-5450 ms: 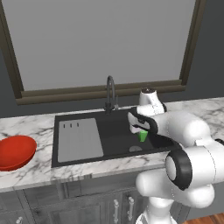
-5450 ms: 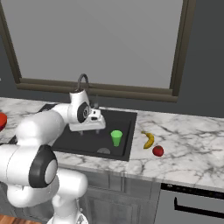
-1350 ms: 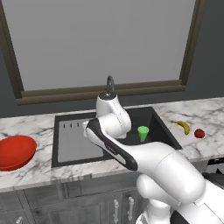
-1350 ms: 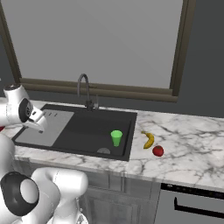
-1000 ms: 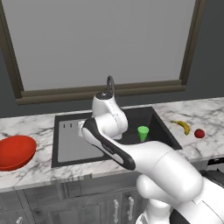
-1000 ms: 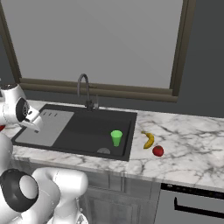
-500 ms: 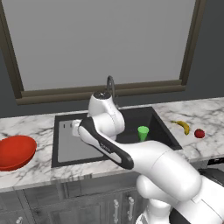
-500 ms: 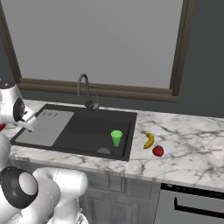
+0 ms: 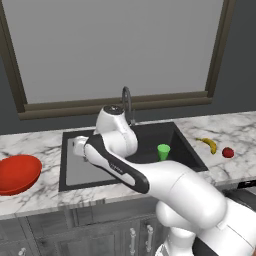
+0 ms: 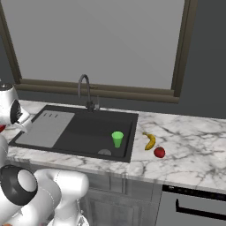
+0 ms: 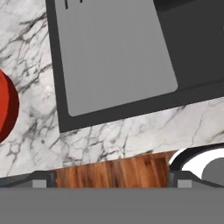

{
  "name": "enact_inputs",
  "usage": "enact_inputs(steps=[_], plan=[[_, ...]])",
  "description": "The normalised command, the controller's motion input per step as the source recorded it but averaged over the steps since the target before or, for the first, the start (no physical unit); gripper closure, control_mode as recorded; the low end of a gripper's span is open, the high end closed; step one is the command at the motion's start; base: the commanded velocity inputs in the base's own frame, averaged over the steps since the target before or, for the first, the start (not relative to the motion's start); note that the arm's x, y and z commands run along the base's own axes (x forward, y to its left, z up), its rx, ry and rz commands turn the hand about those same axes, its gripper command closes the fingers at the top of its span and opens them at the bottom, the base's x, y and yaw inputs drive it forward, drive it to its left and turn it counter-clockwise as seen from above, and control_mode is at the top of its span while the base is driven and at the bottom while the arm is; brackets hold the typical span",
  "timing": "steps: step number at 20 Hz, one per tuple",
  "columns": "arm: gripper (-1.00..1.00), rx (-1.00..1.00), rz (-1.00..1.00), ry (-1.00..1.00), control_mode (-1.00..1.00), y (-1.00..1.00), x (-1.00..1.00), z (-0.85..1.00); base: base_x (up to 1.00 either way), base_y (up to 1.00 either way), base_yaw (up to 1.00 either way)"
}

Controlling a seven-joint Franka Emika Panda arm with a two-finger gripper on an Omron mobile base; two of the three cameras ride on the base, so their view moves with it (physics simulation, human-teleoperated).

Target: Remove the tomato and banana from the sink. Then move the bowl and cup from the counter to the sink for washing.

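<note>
The red bowl (image 9: 19,173) sits on the white marble counter (image 9: 46,191) left of the black sink (image 9: 172,131); its rim (image 11: 7,109) shows at the left edge of the hand view. In the basin stands the green cup (image 9: 163,151) (image 10: 117,138), upright. To the right of the sink, the banana (image 9: 208,145) (image 10: 150,141) and the tomato (image 9: 228,152) (image 10: 159,152) lie on the counter. My gripper (image 9: 77,148) (image 11: 111,183) hangs open over the left end of the grey drainboard (image 11: 109,57), a short way right of the bowl, holding nothing.
The dark curved faucet (image 9: 126,103) (image 10: 84,91) rises behind the basin. A window sill runs along the wall behind it. Grey cabinet fronts (image 9: 60,230) and wood floor (image 11: 111,170) lie below the counter's front edge.
My arm has swung left from above the basin to the drainboard's left end, toward the bowl. The cup stays in the sink; the other things have not moved.
</note>
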Motion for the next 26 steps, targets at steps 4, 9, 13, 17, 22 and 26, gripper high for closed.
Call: enact_inputs(steps=[4, 9, 13, 17, 22, 26], plan=[[-1.0, 0.03, 0.0, 0.0, -1.0, 0.32, 0.0, 0.03, 0.0, 0.0, 0.0], [-1.0, 0.03, 0.0, 0.0, -1.0, 0.32, 0.0, 0.03, 0.0, 0.0, 0.0], [-1.0, 0.03, 0.0, 0.0, -1.0, 0.3, 0.0, 0.02, 0.0, 0.0, 0.0], [-1.0, 0.02, 0.0, 0.0, -1.0, 0.29, 0.0, 0.03, 0.0, 0.0, 0.0], [-1.0, 0.03, 0.0, 0.0, -1.0, 0.28, 0.0, 0.0, 0.0, 0.0, 0.0], [-1.0, 0.03, 0.0, 0.0, -1.0, 0.29, 0.0, 0.0, 0.0, 0.0, 0.0]])
